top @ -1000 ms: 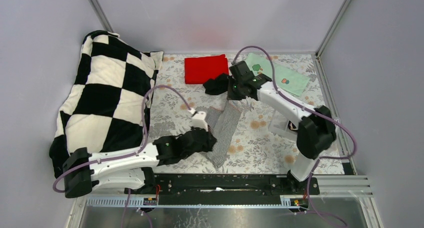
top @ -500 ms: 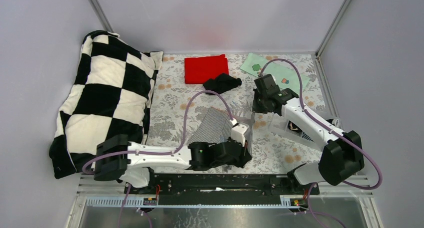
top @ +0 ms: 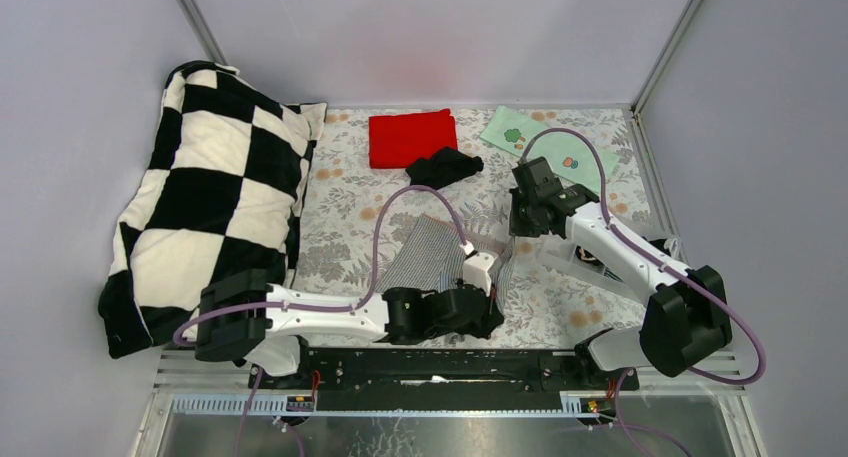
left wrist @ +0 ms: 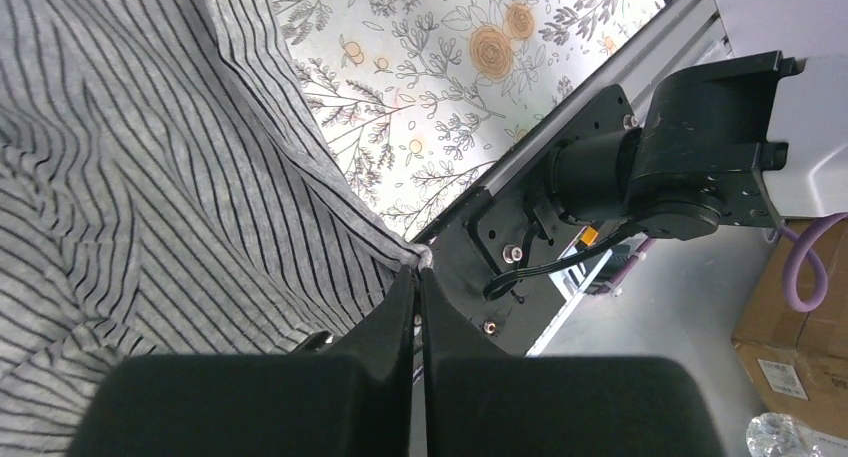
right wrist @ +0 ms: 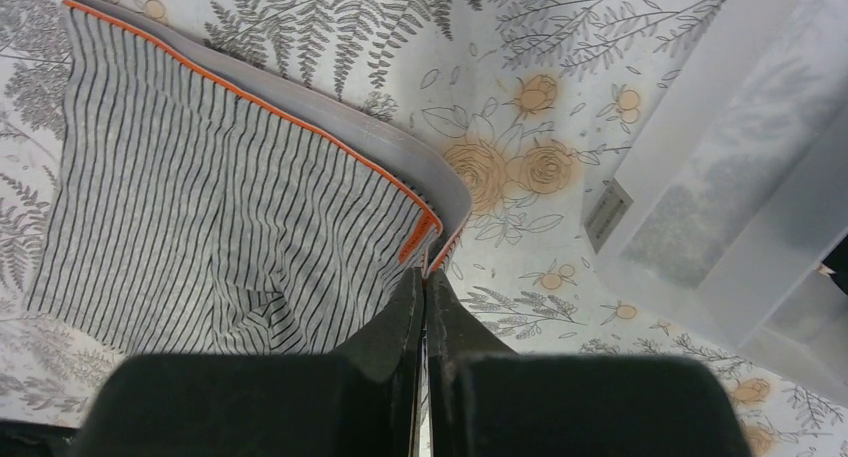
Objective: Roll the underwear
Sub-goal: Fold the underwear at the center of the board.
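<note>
Grey pinstriped underwear [top: 430, 257] at centre of the top view on the floral table [top: 350, 192], lying left of both claws. Left claw [left wrist: 418, 272] pressed together on its lower right corner; right claw [right wrist: 428, 272] pinching the orange-trimmed waistband [right wrist: 345, 139] end at upper right. Right-hand edge held between them, judged the edge to roll from, toward frame left.

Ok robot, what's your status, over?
Left gripper shut on striped underwear, near corner. Right gripper shut on its waistband. Not rolled yet. Clear box close by right gripper.
</note>
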{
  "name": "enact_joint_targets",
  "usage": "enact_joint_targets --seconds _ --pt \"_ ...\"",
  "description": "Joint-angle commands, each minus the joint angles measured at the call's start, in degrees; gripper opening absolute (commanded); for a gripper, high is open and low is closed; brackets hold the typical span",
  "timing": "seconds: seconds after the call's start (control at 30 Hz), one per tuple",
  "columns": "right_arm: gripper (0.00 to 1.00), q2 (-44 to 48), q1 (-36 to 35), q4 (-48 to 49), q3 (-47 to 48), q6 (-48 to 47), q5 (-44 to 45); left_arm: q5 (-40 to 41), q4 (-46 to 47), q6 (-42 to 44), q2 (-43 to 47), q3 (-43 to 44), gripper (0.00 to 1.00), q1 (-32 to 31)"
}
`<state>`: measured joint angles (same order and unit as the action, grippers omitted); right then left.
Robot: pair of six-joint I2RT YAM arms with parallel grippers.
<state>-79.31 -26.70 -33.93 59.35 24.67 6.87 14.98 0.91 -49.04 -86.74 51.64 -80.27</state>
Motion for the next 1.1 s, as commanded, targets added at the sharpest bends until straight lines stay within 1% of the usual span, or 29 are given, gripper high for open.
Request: enact_joint_targets --seconds 0.0,0.17,0.3,0.43,0.57,0.8,0.93,1.07 --pt "0.00 -0.90 0.32 1.76 2.79 -1.08 -5.55 5.01 2.10 -1.58 4.36 -2.46 0.00 0.03" --pt "0.00 -4.94 0.26 3.34 6.50 -0.07 -12.74 8.04 1.33 -3.68 10.67 -7.46 0.00 1.97" --pt "0.00 -7.63 -0.57 5.15 9.46 1.51 -16.02 10.01 -0.51 -4.84 16.79 -12.61 0.00 4.19" --pt "0.00 -11.80 -2.59 5.75 12.80 2.26 -16.80 10.70 -3.42 -6.16 22.45 -17.23 0.00 6.00" --pt "0.00 -16.46 -4.12 6.76 15.22 3.03 -16.70 12.86 -6.61 -8.11 27.46 -21.44 0.00 6.43" --pt "0.00 -24.62 -5.16 8.38 19.91 3.74 -17.92 17.39 -12.94 -11.74 34.83 -26.37 0.00 7.33" --pt "0.00 -28.50 -5.43 8.32 23.63 3.78 -18.32 20.98 -18.11 -13.41 36.72 -27.03 0.00 8.29" --pt "0.00 -31.70 -5.89 8.22 26.73 3.76 -18.94 23.43 -21.74 -14.66 36.33 -27.36 0.00 9.40"
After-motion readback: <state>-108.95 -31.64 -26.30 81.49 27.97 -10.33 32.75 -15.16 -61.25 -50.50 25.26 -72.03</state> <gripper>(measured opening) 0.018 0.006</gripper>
